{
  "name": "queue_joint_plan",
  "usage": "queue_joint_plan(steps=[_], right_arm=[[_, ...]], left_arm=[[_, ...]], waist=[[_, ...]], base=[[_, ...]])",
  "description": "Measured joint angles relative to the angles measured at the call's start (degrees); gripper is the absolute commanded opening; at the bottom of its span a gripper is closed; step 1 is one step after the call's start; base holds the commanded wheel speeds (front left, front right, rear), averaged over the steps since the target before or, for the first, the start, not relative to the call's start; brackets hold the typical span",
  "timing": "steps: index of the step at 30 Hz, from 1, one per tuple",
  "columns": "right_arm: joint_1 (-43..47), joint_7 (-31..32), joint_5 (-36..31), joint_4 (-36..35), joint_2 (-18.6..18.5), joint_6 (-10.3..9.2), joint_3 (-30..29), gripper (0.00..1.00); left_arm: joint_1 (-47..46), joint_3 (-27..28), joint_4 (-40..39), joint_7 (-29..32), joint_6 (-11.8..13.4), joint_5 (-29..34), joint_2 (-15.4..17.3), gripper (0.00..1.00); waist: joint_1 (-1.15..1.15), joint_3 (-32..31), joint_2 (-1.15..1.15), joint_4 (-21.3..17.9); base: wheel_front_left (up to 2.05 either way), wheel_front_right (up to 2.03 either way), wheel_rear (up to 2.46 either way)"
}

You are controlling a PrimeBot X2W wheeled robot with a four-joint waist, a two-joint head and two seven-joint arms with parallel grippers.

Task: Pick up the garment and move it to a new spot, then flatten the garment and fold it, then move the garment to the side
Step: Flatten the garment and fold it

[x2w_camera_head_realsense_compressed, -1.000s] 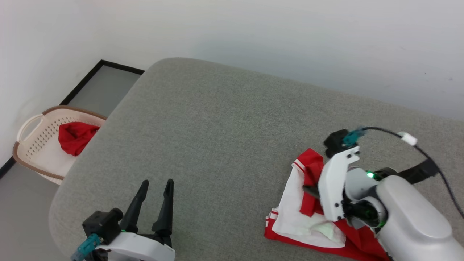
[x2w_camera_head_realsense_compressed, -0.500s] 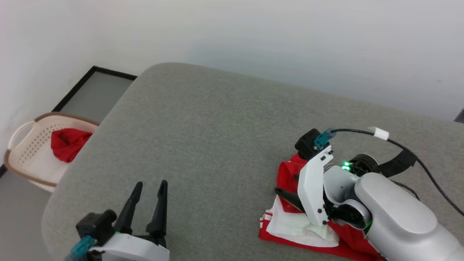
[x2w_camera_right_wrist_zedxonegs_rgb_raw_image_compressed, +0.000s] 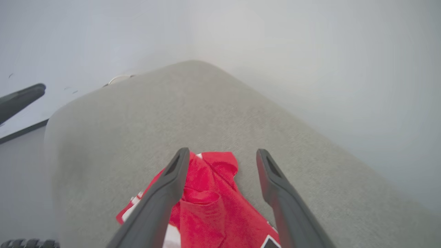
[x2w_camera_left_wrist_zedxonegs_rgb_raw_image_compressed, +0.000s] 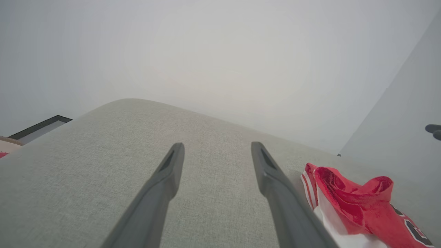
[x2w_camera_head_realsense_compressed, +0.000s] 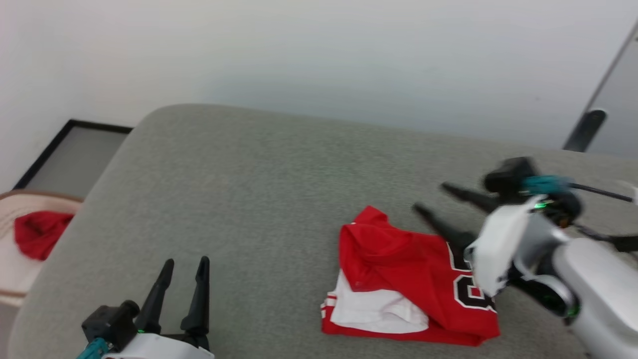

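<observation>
Red jersey cloth with a white sleeve end and a black, white-edged number: the garment (x2w_camera_head_realsense_compressed: pixel 408 279) lies in a compact folded bundle on the right-hand part of the grey upholstered surface (x2w_camera_head_realsense_compressed: pixel 249 189), close to its near edge. It is free of both grippers. The right gripper (x2w_camera_head_realsense_compressed: pixel 429 196) is drawing quickly away, well above the garment, with its two dark fingers spread wide and nothing between them. From its own wrist camera the cloth sits below and between the fingers, and the tips are clear of it. The left gripper (x2w_camera_head_realsense_compressed: pixel 186 261) waits at the near left, well apart from the garment, fingers likewise spread and empty. Off the left edge sits a pale basket (x2w_camera_head_realsense_compressed: pixel 40 195) with a plain red cloth (x2w_camera_head_realsense_compressed: pixel 35 234) in it, which is not part of this job. To my eye the carrying step is finished and the shirt is already folded into a bundle, with a raised fold at the top and the white sleeve doubled under. Next, I would say the right gripper draws back to its own side, with both grippers open and off the garment. That leaves the thin jersey folded as it is, without dragging.
</observation>
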Motion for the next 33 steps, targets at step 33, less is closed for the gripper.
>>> queue_joint_plan(steps=[33], right_arm=[[30.99, -28.85, -23.81, -1.77, 7.8, 0.0, -41.63, 1.0]], left_arm=[[1.09, 9.01, -3.07, 0.0, 0.0, 9.4, 0.25, 1.0]], waist=[[0.0, 1.91, 0.0, -12.43]], base=[[0.0, 0.0, 0.0]])
